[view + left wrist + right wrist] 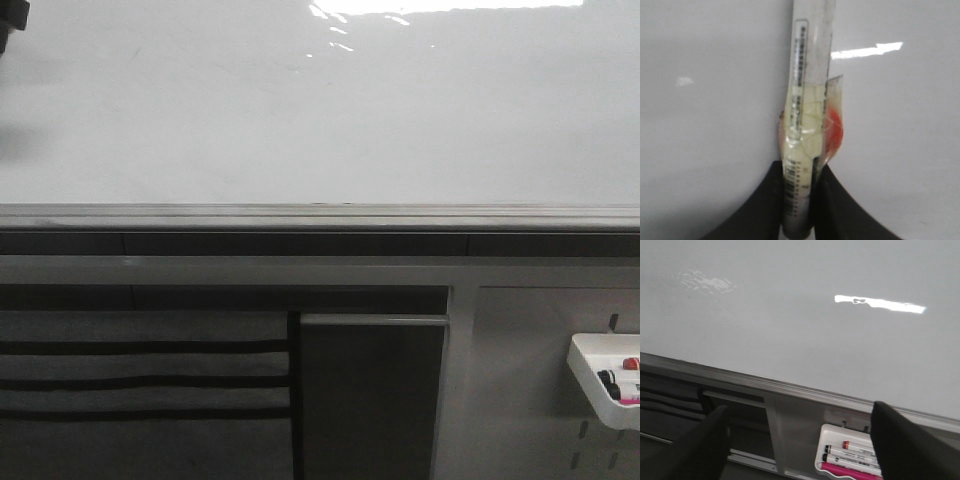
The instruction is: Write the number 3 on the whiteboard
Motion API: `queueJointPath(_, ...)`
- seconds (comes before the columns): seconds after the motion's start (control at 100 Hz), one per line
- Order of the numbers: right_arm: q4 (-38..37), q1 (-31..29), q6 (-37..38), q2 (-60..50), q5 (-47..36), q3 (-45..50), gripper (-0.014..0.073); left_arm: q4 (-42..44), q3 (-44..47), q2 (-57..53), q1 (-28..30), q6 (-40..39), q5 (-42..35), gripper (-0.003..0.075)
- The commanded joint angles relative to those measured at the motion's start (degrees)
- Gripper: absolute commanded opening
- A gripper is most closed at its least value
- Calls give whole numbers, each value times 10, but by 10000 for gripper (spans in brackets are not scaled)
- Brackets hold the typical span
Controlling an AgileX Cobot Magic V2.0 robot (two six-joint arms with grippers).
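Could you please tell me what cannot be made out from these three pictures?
- Marker tip: cut off by the left wrist view's upper edge, so contact with the whiteboard is unknown.
- Left gripper: only a dark sliver at the front view's edge.
- Tray: cut off in the front and right wrist views; marker labels too small.
- Any 3: none visible; glare hides patches.

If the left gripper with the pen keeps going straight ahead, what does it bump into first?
Most likely the whiteboard. The left gripper is shut on a taped marker that points at the plain white surface, so the marker's tip would touch first. How far off the board is, I can't tell.
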Motion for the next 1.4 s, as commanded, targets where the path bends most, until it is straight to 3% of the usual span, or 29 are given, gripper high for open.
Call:
queueJointPath(0.0, 47, -3, -5, 9, -31, -22, 518, -6, -20, -42, -1, -1, 8, 20)
queueJointPath(0.24, 107, -3, -29, 62, 80, -63, 518, 67, -31, -124, -83, 27, 194, -18)
queueJointPath(0.35, 182, -3, -125, 104, 153, -99, 518, 58, -39, -153, -153, 78, 278, -18)
queueJointPath(0.51, 331, -3, -270, 163, 253, -132, 518, -33, -53, -180, -263, 184, 393, -18)
queueJointPath(0.65, 384, -1, -339, 205, 314, -155, 518, -159, -62, -184, -350, 313, 475, -18)
queueJointPath(0.85, 365, 94, -388, 250, 338, -197, 518, -268, -66, -184, -422, 419, 491, -18)
queueJointPath(1.0, 309, 170, -390, 288, 316, -234, 518, -269, -67, -184, -452, 420, 494, -18)
queueJointPath(1.39, 261, 318, -392, 391, 271, -301, 518, -269, -68, -184, -475, 420, 494, -18)
